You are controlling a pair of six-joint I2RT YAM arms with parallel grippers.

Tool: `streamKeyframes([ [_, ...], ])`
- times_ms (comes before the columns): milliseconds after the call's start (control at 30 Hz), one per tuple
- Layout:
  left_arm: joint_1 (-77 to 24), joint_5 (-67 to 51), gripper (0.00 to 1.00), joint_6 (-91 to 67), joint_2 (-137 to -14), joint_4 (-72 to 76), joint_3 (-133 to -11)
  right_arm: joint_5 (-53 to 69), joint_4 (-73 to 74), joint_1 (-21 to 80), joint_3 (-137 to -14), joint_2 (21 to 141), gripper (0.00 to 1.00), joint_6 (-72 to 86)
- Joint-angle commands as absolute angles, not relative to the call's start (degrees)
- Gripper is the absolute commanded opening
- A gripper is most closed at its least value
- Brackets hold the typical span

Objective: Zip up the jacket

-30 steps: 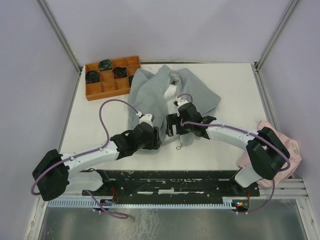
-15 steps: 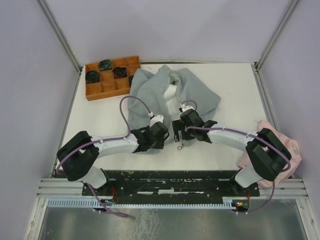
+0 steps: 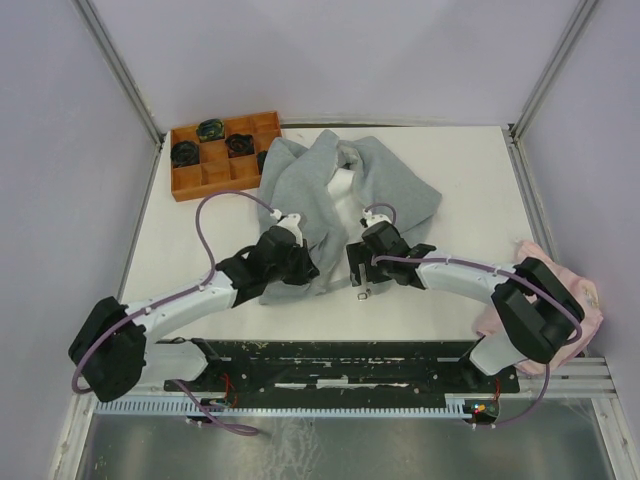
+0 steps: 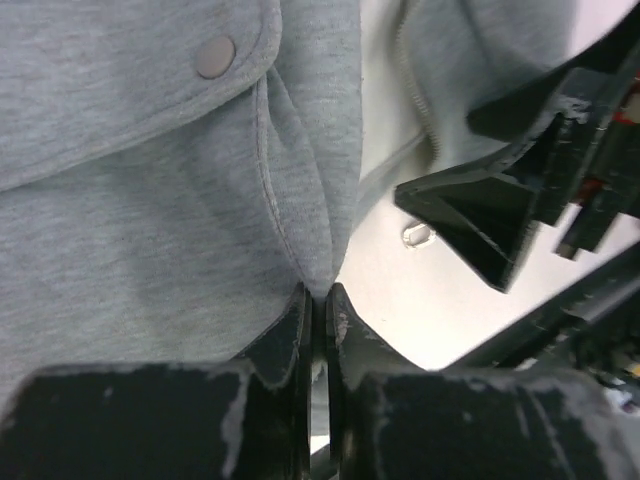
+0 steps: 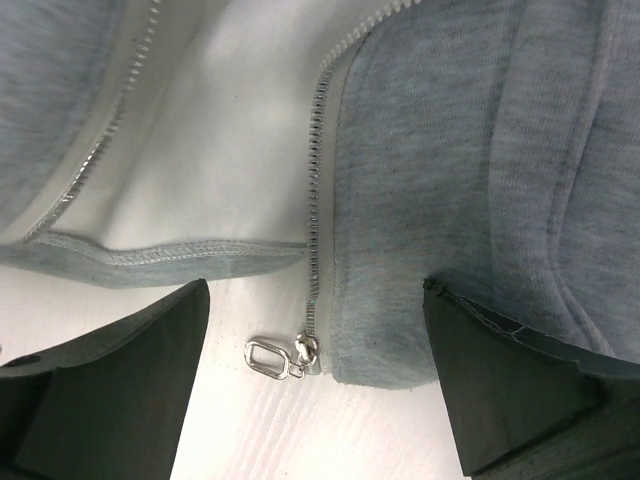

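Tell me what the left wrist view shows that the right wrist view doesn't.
Left wrist only: the left gripper shut on the jacket hem, and a snap button. Right wrist only: both fingers of the open right gripper flanking the zipper's bottom end. Both: the zipper pull lying on the table.

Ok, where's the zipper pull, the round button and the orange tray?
zipper pull (image 5: 286,366): right wrist view, on its metal tab.
round button (image 4: 215,57): left wrist view, middle of the snap on the pocket flap.
orange tray (image 3: 215,187): top view, on its near wall.
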State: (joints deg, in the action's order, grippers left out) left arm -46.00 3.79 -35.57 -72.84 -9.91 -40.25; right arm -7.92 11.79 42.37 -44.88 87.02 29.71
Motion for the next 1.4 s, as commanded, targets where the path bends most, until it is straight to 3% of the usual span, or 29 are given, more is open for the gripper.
streamKeyframes([
  [0,-42.9,-13.7,0.13,-37.6,-69.4,-1.9,-36.2,-8.0,9.6,42.2,-44.2,83.9,0.95,29.7],
  [167,-42.4,-10.1,0.22,-38.1,-73.9,-4.5,-33.6,-7.6,10.2,42.2,-44.2,82.5,0.96,29.2],
  [300,-42.0,0.5,0.46,-37.8,-75.1,-8.5,-32.7,-7.1,11.5,42.2,-44.4,81.4,0.95,28.1],
  [367,-42.0,3.0,0.5,-37.2,-76.5,-9.6,-33.2,-6.2,12.3,42.2,-44.9,81.2,0.95,27.5],
  [667,-42.2,10.5,0.56,-34.8,-80.7,-14.6,-35.2,-3.3,14.2,42.2,-46.6,80.4,0.93,26.4],
  [967,-51.2,12.3,0.65,-37.9,-68.3,-20.7,-40.2,-3.7,19.7,42.2,-48.3,78.5,0.92,24.5],
  [1200,-54.6,11.4,0.59,-39.1,-67.2,-19.3,-41.7,-6.0,23.2,42.2,-49.6,79.5,0.88,23.7],
  [1367,-56.6,9.0,0.52,-37.8,-74.4,-13.9,-44.0,-5.7,25.1,42.3,-52.3,83.1,0.78,22.5],
])
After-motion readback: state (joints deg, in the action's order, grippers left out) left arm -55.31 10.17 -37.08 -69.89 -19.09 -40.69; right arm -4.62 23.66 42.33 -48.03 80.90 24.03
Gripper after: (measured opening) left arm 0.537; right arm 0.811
